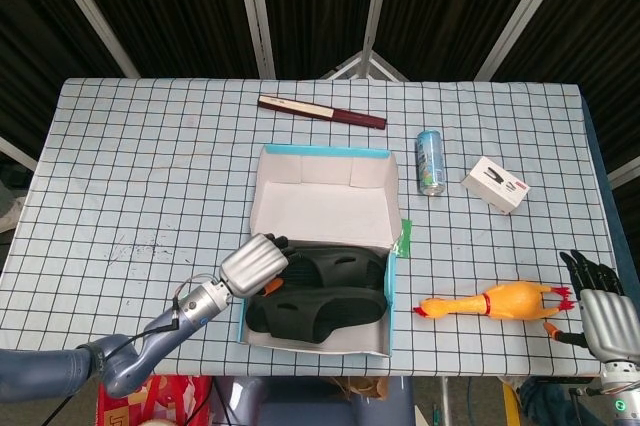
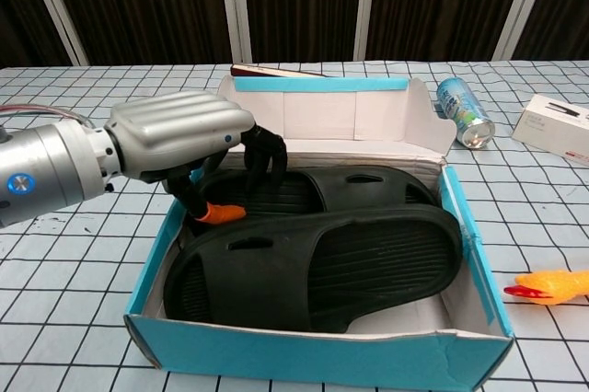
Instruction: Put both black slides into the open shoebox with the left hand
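Note:
Two black slides lie inside the open blue shoebox. The nearer slide partly overlaps the farther slide. My left hand hangs over the box's left end, its dark fingers spread and pointing down at the farther slide's heel, with nothing held. I cannot tell whether the fingertips touch the slide. My right hand hovers at the table's right front edge, fingers apart, empty.
A rubber chicken lies right of the box. A blue can and a small white box sit at the back right. A dark red flat case lies behind the shoebox.

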